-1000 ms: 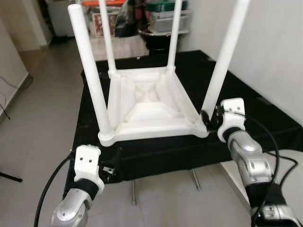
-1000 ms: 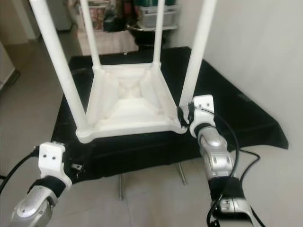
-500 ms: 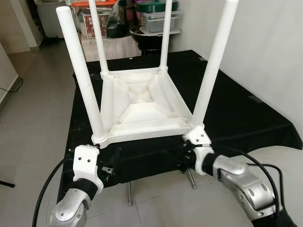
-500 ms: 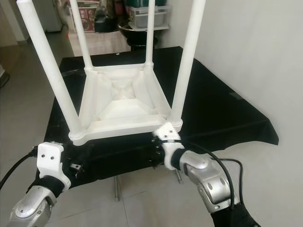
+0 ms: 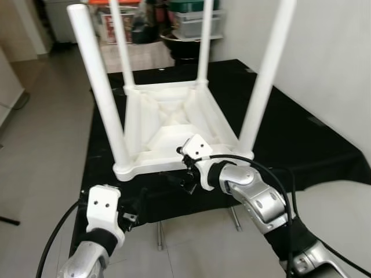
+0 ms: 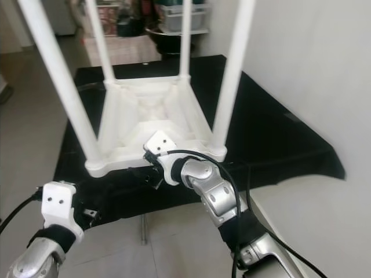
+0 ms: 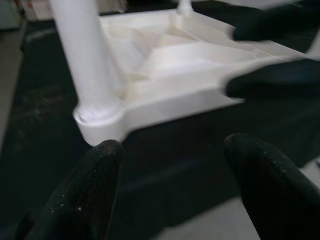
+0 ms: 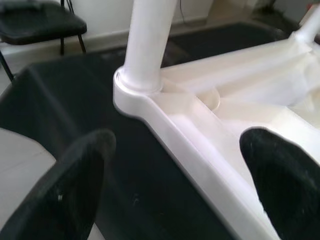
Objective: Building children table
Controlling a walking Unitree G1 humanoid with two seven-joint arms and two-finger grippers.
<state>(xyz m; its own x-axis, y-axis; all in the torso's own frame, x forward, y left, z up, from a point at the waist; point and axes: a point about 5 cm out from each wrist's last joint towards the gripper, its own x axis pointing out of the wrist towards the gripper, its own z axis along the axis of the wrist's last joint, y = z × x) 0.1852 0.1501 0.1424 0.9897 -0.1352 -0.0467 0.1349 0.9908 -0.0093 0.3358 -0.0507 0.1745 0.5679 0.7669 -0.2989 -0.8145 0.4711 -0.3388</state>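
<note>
Left eye view shows you one white children's table (image 5: 174, 124) upside down on the black-draped tabletop (image 5: 301, 139), near its front edge, all four legs (image 5: 98, 87) pointing up. Your right gripper (image 5: 184, 174) spreads wide at the table's front rim, holding nothing. Your left gripper (image 7: 170, 185) hangs wide and empty above the tabletop's level, at its front left corner.

black-draped table (image 5: 301, 133), upturned white children table (image 5: 174, 124)
</note>
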